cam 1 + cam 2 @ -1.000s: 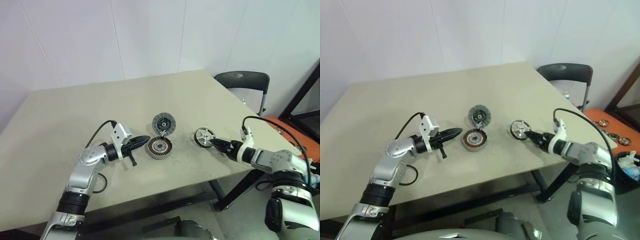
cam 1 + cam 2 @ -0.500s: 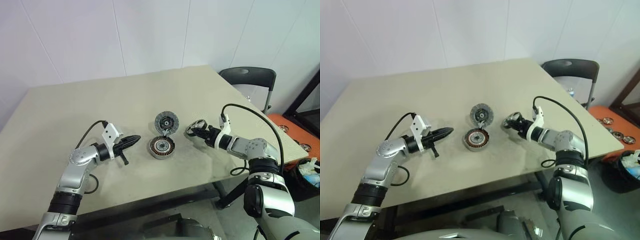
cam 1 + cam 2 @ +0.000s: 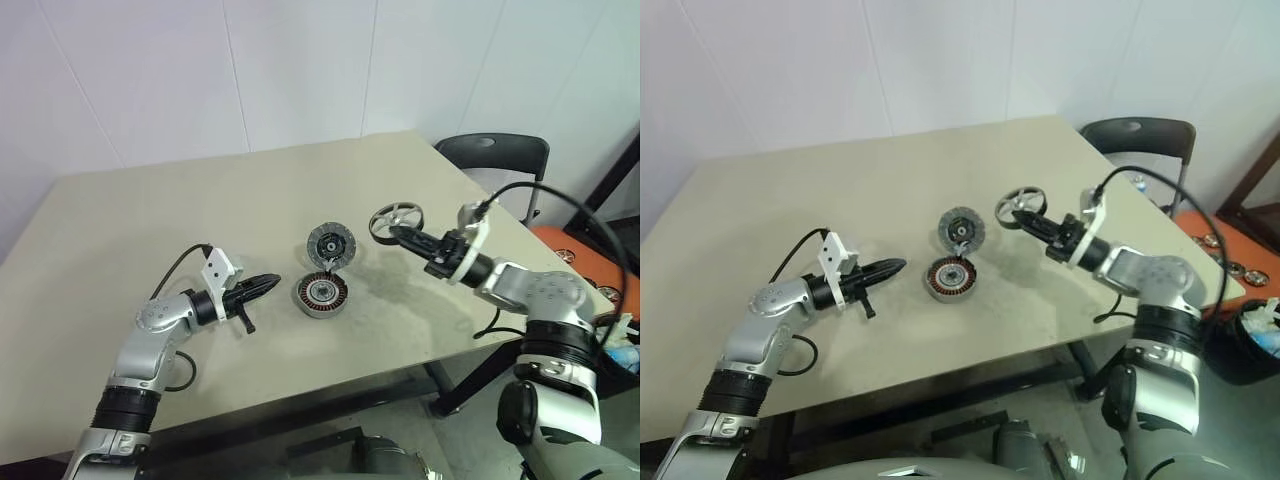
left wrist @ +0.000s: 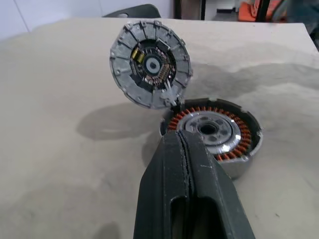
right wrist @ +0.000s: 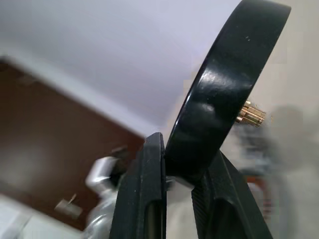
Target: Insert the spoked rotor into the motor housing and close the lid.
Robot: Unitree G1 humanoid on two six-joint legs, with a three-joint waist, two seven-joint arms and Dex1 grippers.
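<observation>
Right pincer [image 3: 398, 232] raised — gripping spoked rotor [image 3: 397, 217]

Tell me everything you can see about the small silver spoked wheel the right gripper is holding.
The small shiny silver spoked rotor has a thin round rim with several spokes joined to a small hub. From the wrist, its outer band looks glossy black, with a tiny brass gear sticking out at the centre. It looks like metal. The right gripper pinches its rim, holding it in the air above the beige table, to the right of the open grey motor housing and touching nothing else.
</observation>
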